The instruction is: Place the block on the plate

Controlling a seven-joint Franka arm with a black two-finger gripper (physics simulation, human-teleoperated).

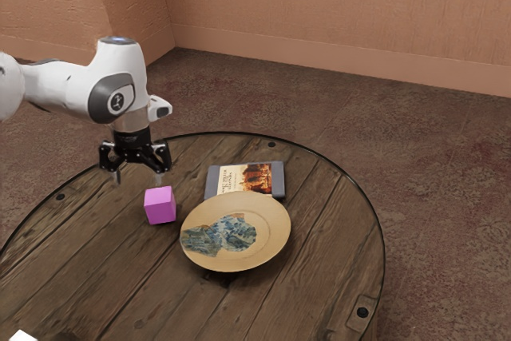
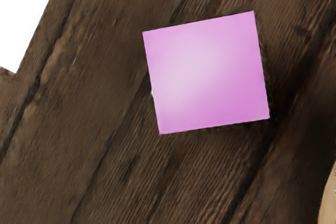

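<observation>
Black two-finger hand [image 1: 139, 176] is spread wide and empty above the pink cube-shaped block [image 1: 160, 206], which sits on the round brown wooden bench [image 1: 333, 249]; block looks yawed to the hand, so a straight descent could clip a corner and skid it. Beyond, the round tan patterned plate [image 1: 274, 233] looks tilted near the flat dark-edged book [image 1: 249, 178]; an off-centre release could slide the block or rock the plate.

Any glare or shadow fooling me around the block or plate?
Wrist view: a pale sheen washes over part of the block, but its outline stands clear; a white thing shows no shading; the table darkens beside the plate. Exterior view: soft light, the block's top paler than its sides, dark shade beneath the plate.
</observation>
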